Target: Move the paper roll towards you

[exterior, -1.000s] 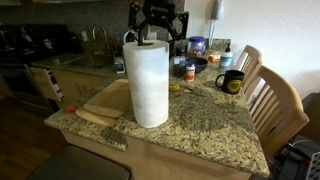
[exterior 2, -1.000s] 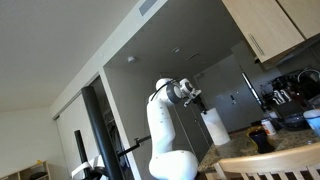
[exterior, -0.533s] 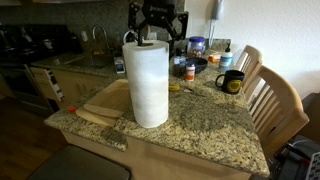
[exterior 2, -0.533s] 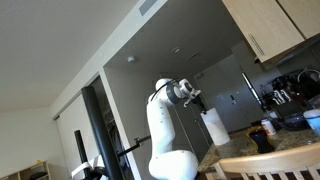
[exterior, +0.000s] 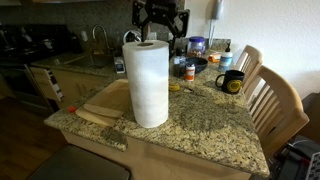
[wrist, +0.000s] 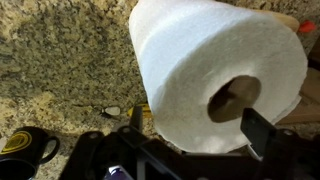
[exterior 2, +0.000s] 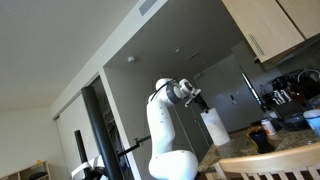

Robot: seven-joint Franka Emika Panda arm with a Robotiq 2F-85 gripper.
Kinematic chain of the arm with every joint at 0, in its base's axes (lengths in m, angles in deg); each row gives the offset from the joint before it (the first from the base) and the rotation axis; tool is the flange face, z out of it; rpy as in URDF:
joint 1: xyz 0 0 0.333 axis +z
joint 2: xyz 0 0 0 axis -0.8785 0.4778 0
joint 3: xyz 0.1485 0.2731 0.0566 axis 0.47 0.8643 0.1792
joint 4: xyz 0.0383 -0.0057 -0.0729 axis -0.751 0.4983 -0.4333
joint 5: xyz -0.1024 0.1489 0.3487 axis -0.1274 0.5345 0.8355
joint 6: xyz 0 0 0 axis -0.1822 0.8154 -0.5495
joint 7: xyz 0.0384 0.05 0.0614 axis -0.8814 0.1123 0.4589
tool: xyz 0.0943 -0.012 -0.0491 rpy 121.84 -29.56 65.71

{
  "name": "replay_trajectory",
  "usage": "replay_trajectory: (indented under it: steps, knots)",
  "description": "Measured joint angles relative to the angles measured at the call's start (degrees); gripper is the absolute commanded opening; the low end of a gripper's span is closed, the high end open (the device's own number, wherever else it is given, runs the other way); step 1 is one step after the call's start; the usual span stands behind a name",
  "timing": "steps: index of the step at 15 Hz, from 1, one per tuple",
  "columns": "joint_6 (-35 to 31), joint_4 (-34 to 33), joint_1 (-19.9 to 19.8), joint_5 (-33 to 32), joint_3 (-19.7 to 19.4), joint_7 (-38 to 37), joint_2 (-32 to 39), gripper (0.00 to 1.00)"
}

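roll (exterior: 148,85) stands upright on the granite counter (exterior: 205,125), just beside the board (exterior: 105,100) and near the front edge, likely about where the task wants it. gripper (exterior: 160,33) hangs just above its top, jaws spread wide and empty. in the wrist view the fingers (wrist: 262,132) sit either side of the hollow core (wrist: 235,98), probably kept wide because the roll is thick.

My pincer (exterior: 160,25) hangs just above the paper roll (exterior: 147,82), fingers look spread, clear of the top. The roll is upright on the granite counter (exterior: 205,125), at the edge of the wooden cutting board (exterior: 103,100); can't tell if it overlaps. Black mug (exterior: 231,82) well apart, near the wooden chairs (exterior: 272,100). Jars (exterior: 187,70) behind the roll.
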State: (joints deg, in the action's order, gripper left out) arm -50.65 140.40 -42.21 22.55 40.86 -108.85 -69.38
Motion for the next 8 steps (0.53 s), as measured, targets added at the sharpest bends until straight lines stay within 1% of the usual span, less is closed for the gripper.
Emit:
replay_trajectory:
  steps: [2,3,6,8]
  knots:
    - [-0.09,0.00,-0.02,0.87,-0.01,0.54,0.02,1.00]
    - [-0.21,0.00,-0.11,2.93,-0.01,1.63,0.06,1.00]
    - [-0.56,-0.01,-0.93,11.88,-0.20,6.63,0.24,1.00]
    - [-0.50,-0.03,-1.36,14.78,-0.71,7.59,0.26,1.00]
